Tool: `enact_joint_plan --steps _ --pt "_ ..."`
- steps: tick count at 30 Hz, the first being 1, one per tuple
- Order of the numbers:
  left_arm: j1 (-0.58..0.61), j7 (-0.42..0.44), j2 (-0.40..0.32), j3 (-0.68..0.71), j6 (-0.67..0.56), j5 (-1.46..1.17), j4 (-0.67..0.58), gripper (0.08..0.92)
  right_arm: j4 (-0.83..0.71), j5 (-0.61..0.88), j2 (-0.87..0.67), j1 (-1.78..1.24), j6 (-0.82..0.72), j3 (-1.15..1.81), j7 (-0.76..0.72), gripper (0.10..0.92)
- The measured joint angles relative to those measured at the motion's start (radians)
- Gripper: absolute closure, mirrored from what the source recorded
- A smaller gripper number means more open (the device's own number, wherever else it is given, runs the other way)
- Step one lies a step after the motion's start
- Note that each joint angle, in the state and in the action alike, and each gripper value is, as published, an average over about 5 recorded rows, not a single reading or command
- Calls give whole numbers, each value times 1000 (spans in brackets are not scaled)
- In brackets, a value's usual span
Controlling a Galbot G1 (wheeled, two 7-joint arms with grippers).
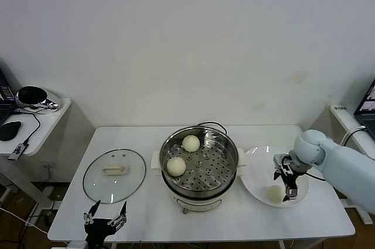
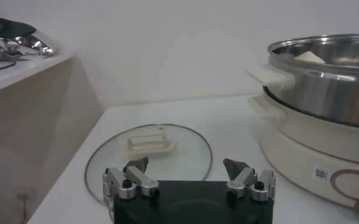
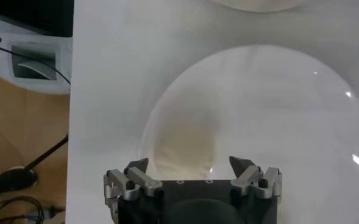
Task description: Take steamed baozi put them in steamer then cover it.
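Hanging at the near edge of the bench, toward its left corner: left gripper (image 1: 105,218), jaws spread, grasping nothing, idling just short of the cover.

Lying flat just beyond it on the left part of the bench: glass cover (image 1: 114,175), bar handle up, not yet lifted, well apart from the pot mouth.

Hovering over the white plate (image 1: 253,186) near the right edge of the bench: right gripper (image 1: 286,182), fingers splayed wide, clutching nothing. Sitting on the plate's near part, just beside and slightly nearer than those fingertips: one steamed baozi (image 1: 275,194). In the right wrist view, showing pale and blurred between the spread fingers, close below them: baozi (image 3: 185,143). Touching or merely close, not tellable. Looking like a descent for the pick, judging by the alignment.

Standing mid-bench, between cover and plate: steamer (image 1: 199,174), open, perforated tray exposed, power cord trailing behind toward the far edge. Resting on the tray already: two baozi, one on the near left side (image 1: 176,166), another farther back (image 1: 191,143).

Judging progress: roughly half the loading finished, two buns in, one visible on the plate awaiting pickup; no fourth bun showing anywhere. Remaining: gripping the plate bun, carrying it across to the tray, dealing with any further bun, then raising the lid by its handle and seating it on the pot.
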Motion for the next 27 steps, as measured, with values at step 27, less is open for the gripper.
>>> enact_joint_plan --steps 27 --pt "-6 0 -5 4 -1 2 25 177 -44 9 25 -26 -29 17 18 433"
